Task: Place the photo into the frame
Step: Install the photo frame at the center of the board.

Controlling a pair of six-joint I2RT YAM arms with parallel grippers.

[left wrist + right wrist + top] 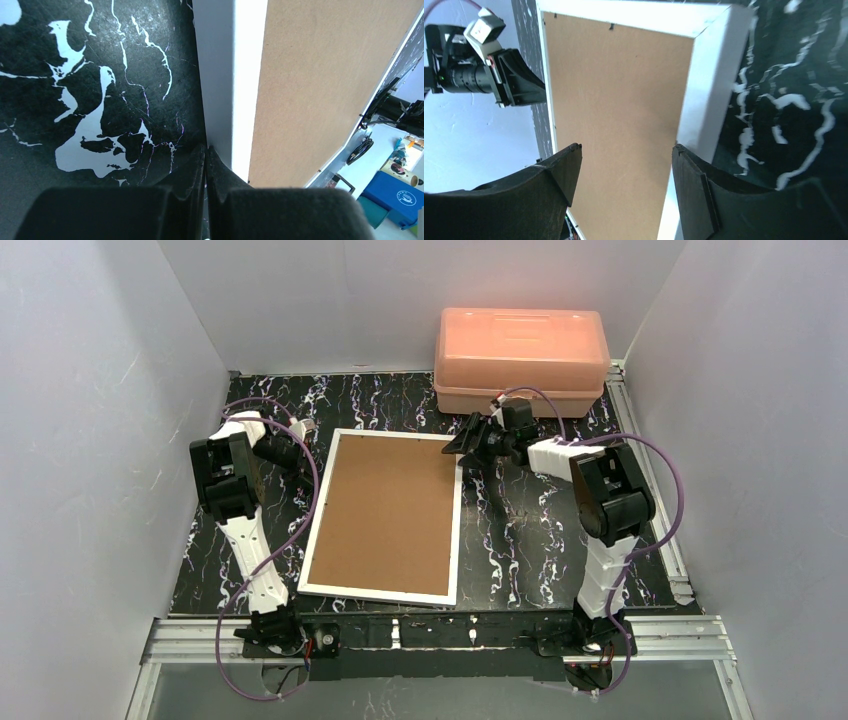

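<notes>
Frame [385,515]: I see it lying flat on the table [520,530], brown board facing up.
Left claw [206,152]: clenched empty, tips at the outer edge of the frame's left rail.
Right claw [624,155]: released, fingers spread over the frame's far right corner.

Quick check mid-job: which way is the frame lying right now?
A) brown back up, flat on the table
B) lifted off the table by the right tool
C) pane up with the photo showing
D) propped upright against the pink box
A: the frame lies flat on the table, its brown back facing up inside the white border.
</notes>
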